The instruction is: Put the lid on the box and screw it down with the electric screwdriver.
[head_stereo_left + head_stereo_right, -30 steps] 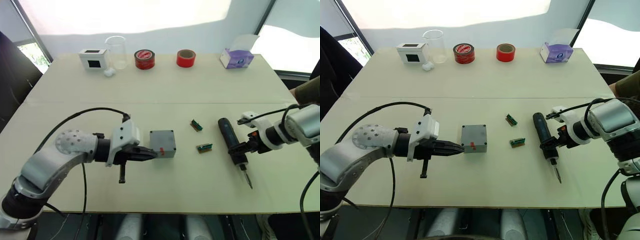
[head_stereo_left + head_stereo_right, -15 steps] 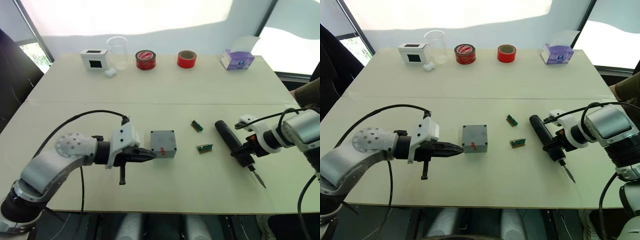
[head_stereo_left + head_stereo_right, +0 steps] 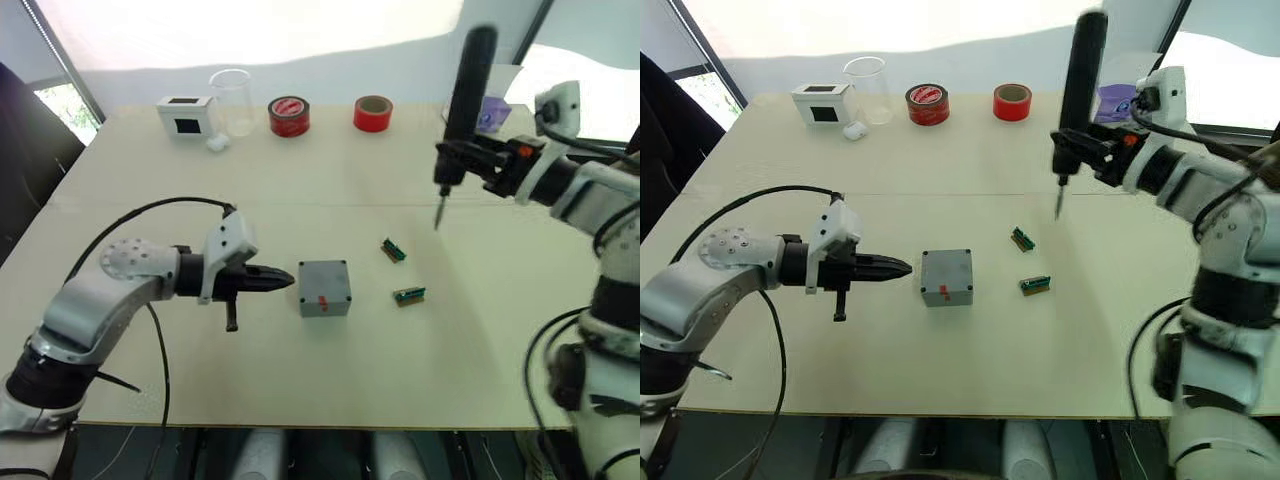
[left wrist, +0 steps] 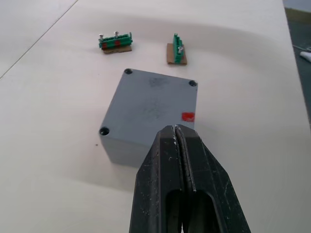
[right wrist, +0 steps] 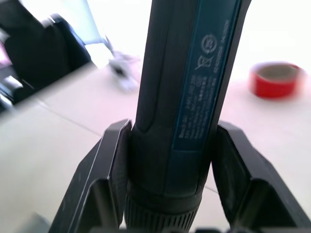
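Note:
The grey box sits mid-table, a red mark on its near side. The flat grey lid with corner holes lies on top of it. My left gripper is shut and empty, its tips a short gap to the left of the box and pointing at it. My right gripper is shut on the electric screwdriver and holds it upright high over the right back part of the table. The thin bit points down. In the right wrist view both fingers clamp the black barrel.
Two small green terminal blocks lie right of the box. Along the back edge stand a white box with a black window, a glass beaker, two red tape rolls and a purple tissue box.
My right arm has lifted the screwdriver off the table and swung it upright, bit down, toward the back. My left gripper has drawn back slightly from the box's side.

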Controlling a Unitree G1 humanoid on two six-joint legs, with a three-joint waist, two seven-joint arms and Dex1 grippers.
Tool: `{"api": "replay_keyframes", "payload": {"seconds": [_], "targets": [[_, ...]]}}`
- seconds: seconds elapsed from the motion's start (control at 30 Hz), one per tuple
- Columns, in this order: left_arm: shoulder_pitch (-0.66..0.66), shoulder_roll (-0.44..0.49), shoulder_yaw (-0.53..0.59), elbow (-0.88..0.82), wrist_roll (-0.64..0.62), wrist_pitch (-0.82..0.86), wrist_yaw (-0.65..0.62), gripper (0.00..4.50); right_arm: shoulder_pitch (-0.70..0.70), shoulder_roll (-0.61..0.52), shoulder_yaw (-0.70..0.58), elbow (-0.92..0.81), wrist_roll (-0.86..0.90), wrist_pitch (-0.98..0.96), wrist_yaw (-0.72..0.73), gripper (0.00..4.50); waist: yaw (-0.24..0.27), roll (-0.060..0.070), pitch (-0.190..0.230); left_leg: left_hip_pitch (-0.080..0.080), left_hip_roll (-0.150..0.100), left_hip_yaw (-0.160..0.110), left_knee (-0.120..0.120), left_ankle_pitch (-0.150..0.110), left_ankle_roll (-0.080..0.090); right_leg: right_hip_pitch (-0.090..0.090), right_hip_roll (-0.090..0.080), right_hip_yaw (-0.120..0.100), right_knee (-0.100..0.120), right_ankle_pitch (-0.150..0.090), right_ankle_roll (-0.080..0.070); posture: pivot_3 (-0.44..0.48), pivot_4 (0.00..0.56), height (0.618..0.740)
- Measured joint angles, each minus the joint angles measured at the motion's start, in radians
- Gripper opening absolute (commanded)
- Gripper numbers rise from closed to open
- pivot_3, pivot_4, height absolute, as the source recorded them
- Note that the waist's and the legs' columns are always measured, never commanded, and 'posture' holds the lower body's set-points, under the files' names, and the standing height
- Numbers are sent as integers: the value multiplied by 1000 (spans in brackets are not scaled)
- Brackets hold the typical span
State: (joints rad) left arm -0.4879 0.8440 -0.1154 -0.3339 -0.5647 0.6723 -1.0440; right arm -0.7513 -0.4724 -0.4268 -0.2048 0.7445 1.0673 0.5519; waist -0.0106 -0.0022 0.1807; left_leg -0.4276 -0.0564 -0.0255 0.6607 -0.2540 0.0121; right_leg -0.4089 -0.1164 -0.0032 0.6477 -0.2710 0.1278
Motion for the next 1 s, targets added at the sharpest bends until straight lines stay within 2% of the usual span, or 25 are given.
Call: {"api": "replay_keyframes", "payload": {"seconds": [0.07,0.17,0.33,0.53,0.67,1.0], "targets": [[-21,-7,-15,25,24,-14,-10,0,55,93,21,-96,42,-7,-52,1851,2,0,0,0,0,0,1,0,0,0,0,0,1,0,0,0,150,740],[-40,-28,-35,54,51,-25,-18,0,133,140,113,-186,40,-44,-74,1851,2,0,0,0,-1,0,1,0,1,0,0,0,1,0,0,0,150,740],[-101,-70,-114,97,139,-73,-37,0,237,243,273,-231,-48,-228,-95,1851,-3,0,0,0,-1,0,1,0,0,-1,1,0,1,0,0,0,150,740],[-137,-132,-191,208,273,-143,-17,0,257,241,352,-220,-152,-374,-91,1851,-1,0,0,0,-1,-1,1,0,0,0,1,0,1,0,0,0,150,740],[-139,-166,-198,222,302,-167,-26,0,278,223,409,-181,-221,-449,-78,1851,-4,0,0,0,0,0,1,0,0,-1,2,0,1,0,0,0,150,740],[-142,-224,-210,235,338,-186,-25,0,301,208,436,-142,-277,-532,-71,1851,0,0,0,1,0,-1,1,0,0,0,2,0,1,0,0,0,150,740]]}}
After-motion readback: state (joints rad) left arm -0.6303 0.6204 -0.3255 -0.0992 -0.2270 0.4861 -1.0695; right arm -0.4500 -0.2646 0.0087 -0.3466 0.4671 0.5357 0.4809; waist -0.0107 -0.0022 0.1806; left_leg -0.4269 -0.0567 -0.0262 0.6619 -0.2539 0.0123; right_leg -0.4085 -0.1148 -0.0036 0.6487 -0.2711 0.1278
